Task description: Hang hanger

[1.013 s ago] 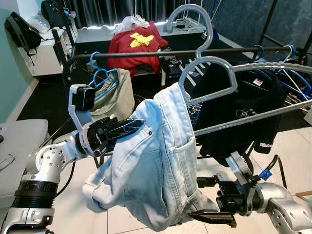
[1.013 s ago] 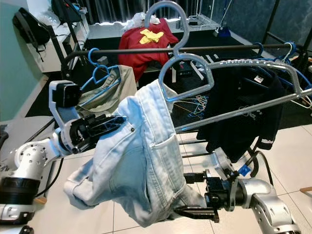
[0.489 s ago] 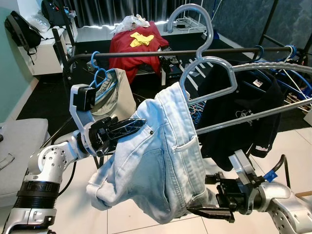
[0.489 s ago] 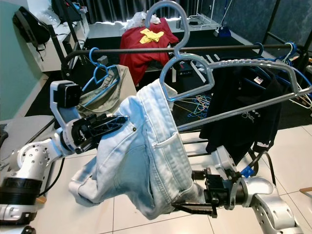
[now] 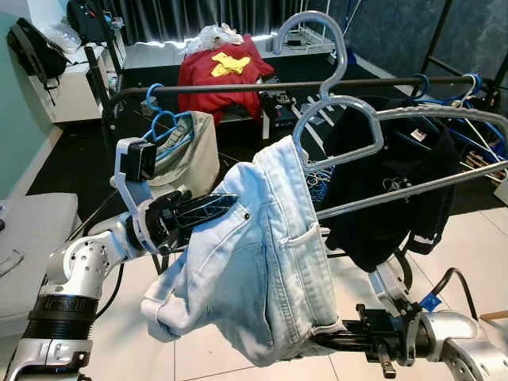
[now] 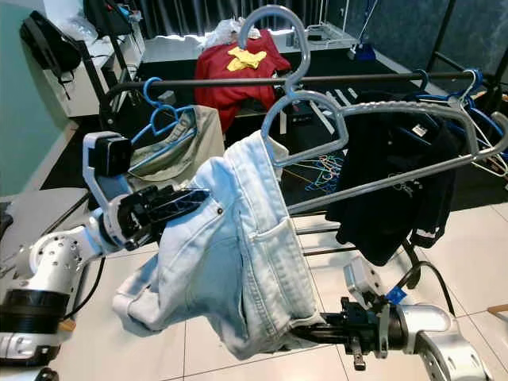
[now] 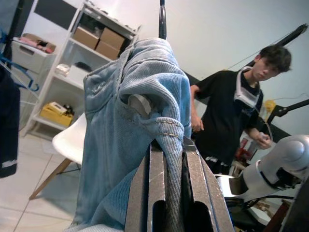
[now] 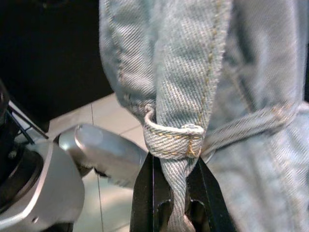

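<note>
With both your left gripper (image 5: 208,208) and right gripper (image 5: 337,343) clenched on the pale-blue denim jeans (image 5: 258,262), tugging could slide them off the grey plastic hanger (image 5: 341,119).

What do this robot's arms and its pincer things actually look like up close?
Both arms are silver metal with rounded joints; the left arm has a black ribbed band lower down. Each end effector has two long black fingers, latticed on the left end effector. A white-bracketed black camera box sits above that wrist. The right arm carries a black cable and a blue tag.
</note>
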Tool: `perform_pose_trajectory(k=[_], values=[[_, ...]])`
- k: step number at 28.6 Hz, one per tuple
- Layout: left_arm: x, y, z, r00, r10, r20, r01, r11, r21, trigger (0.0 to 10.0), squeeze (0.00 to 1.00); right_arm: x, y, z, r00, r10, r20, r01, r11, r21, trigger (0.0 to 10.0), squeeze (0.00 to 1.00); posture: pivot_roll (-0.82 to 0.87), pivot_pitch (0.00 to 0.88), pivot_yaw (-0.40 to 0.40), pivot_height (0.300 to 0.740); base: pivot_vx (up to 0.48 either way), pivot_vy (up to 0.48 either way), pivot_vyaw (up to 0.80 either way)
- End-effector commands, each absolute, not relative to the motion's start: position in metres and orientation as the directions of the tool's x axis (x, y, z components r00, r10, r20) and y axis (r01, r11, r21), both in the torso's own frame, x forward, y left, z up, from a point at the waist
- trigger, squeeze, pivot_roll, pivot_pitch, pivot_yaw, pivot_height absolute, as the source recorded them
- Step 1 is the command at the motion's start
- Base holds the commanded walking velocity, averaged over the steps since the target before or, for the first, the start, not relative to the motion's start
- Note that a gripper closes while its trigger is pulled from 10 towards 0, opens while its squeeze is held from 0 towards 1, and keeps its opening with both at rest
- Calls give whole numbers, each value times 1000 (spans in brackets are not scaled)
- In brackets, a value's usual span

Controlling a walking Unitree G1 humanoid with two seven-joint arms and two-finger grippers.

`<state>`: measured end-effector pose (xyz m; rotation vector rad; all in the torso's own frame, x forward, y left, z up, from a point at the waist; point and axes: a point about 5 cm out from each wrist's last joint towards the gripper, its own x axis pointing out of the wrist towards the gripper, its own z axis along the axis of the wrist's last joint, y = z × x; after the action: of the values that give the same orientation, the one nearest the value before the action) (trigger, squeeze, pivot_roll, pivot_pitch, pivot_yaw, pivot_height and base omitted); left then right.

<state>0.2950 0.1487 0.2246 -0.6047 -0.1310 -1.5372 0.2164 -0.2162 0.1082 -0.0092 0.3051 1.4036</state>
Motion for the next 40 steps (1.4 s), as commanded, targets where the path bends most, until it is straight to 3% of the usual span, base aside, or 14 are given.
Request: perform_pose_trajectory(k=[1, 6, 7, 8, 12, 14, 16, 21, 26, 29, 30, 32, 38, 40], values=[[297, 151, 229, 62, -872, 485, 965, -72, -253, 0, 0, 209, -221, 95, 133, 949, -287, -963, 193, 190, 0, 0, -83, 68, 12, 740, 0, 0, 0], [297, 151, 229, 66, -872, 485, 966, -66, -251, 0, 0, 213, -230, 85, 233, 916, -327, -952, 284, 116, 0, 0, -83, 70, 14, 740, 0, 0, 0], [298, 151, 230, 65, -877, 476, 966, -64, -250, 0, 0, 224, -237, 87, 356, 877, -321, -925, 380, 11, 0, 0, -83, 71, 15, 740, 0, 0, 0], [298, 151, 230, 65, -877, 476, 966, -64, -250, 0, 0, 224, -237, 87, 356, 877, -321, -925, 380, 11, 0, 0, -83, 71, 15, 740, 0, 0, 0], [295, 147, 226, 52, -913, 404, 972, -47, -231, 0, 0, 264, -270, 125, 709, 678, -193, -701, 650, -293, 0, 0, -84, 68, 18, 740, 0, 0, 0], [295, 147, 226, 52, -913, 404, 972, -47, -231, 0, 0, 264, -270, 125, 709, 678, -193, -701, 650, -293, 0, 0, -84, 68, 18, 740, 0, 0, 0], [291, 146, 222, 35, -933, 359, 973, -49, -224, 0, 0, 278, -295, 162, 821, 564, -85, -541, 724, -427, 0, 0, -86, 69, 16, 740, 0, 0, 0], [284, 148, 214, 17, -967, 254, 979, -36, -202, 0, 0, 279, -314, 205, 845, 535, -8, -436, 679, -590, 0, 0, -87, 72, 17, 740, 0, 0, 0], [291, 148, 210, 97, -971, 220, 984, 61, -165, 0, 0, 281, -314, 224, 829, 554, 72, -386, 661, -643, 0, 0, -87, 72, 18, 740, 0, 0, 0], [314, 150, 200, 343, -935, 88, 939, 338, -63, 0, 0, 284, -311, 244, 810, 571, 134, -320, 621, -716, 0, 0, -86, 73, 21, 740, 0, 0, 0], [314, 150, 200, 343, -935, 88, 939, 338, -63, 0, 0, 284, -311, 244, 810, 571, 134, -320, 621, -716, 0, 0, -86, 73, 21, 740, 0, 0, 0], [329, 155, 197, 503, -863, 53, 864, 502, -29, 0, 0, 286, -305, 249, 793, 592, 146, -317, 604, -731, 0, 0, -88, 75, 22, 740, 0, 0, 0], [342, 171, 208, 674, -724, 147, 733, 680, -12, 0, 0, 287, -306, 235, 808, 581, 98, -333, 588, -737, 0, 0, -85, 76, 22, 740, 0, 0, 0], [341, 174, 210, 674, -722, 156, 732, 681, -8, 0, 0, 287, -310, 232, 820, 564, 94, -327, 597, -733, 0, 0, -85, 77, 23, 740, 0, 0, 0]])
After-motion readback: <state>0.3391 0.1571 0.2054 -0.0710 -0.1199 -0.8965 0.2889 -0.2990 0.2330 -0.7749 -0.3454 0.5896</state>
